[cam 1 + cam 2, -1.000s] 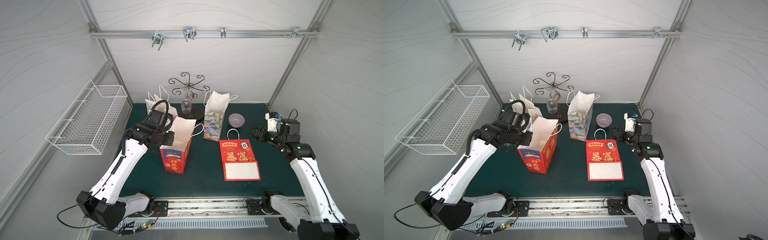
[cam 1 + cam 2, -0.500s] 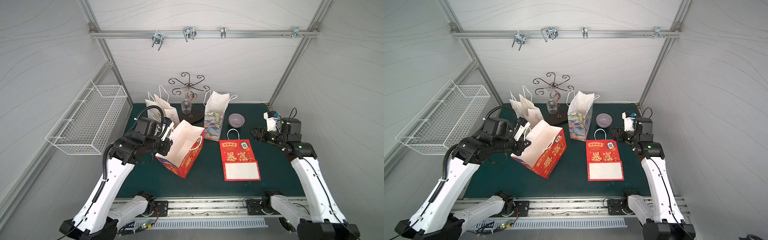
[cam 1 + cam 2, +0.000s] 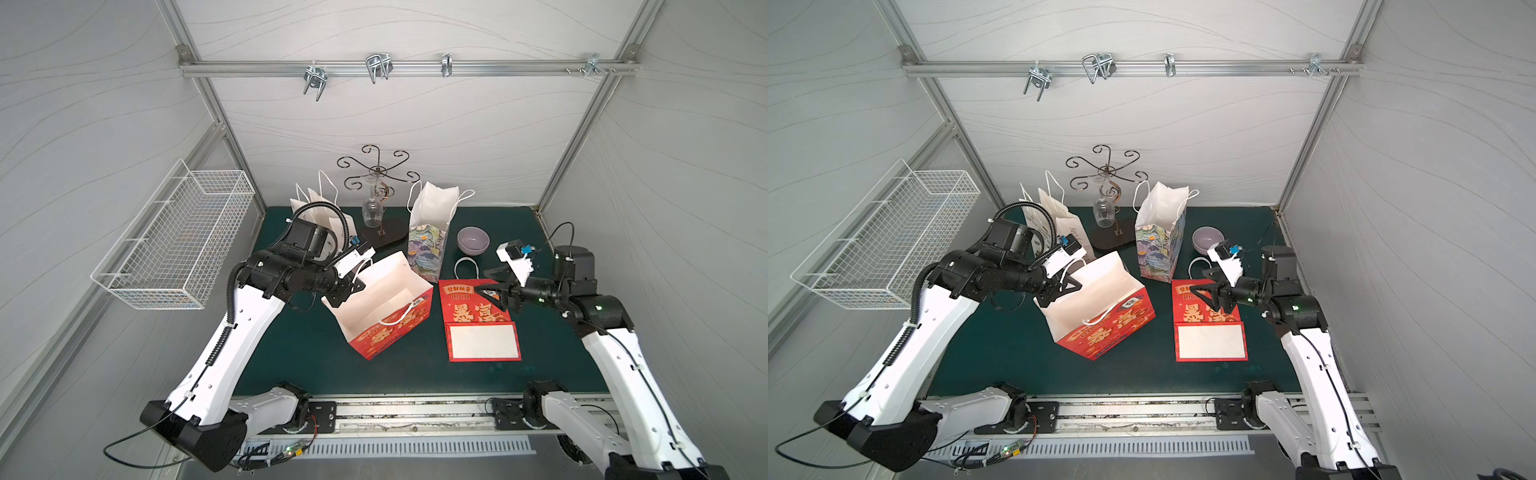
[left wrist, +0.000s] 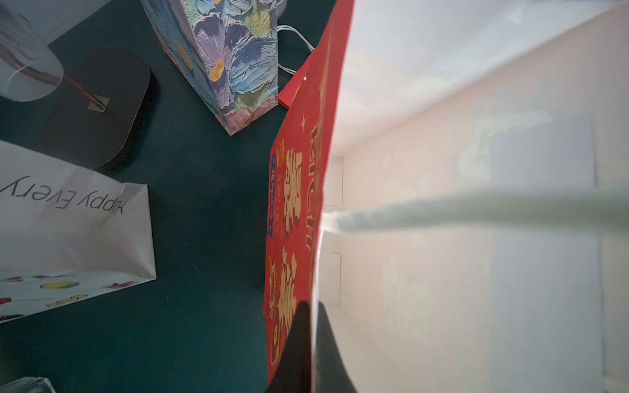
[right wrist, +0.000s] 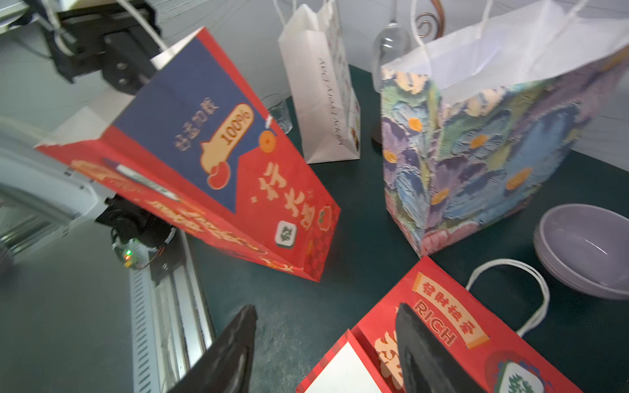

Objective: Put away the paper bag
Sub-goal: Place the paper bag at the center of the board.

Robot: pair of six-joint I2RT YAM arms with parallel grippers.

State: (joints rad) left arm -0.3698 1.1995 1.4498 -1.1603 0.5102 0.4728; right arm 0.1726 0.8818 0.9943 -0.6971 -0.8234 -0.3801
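Left wrist view: left gripper pinches one wall of the red paper bag at its rim; one finger inside, one on the printed outside
Red paper bag: open and tilted, near the middle of the bench; mouth leans toward the left edge; bottom corner on the green mat
Right gripper: jaws spread, nothing between them; hovers over the handle end of a flat red bag lying right of centre
Back edge: floral bag, white bags, purple bowl
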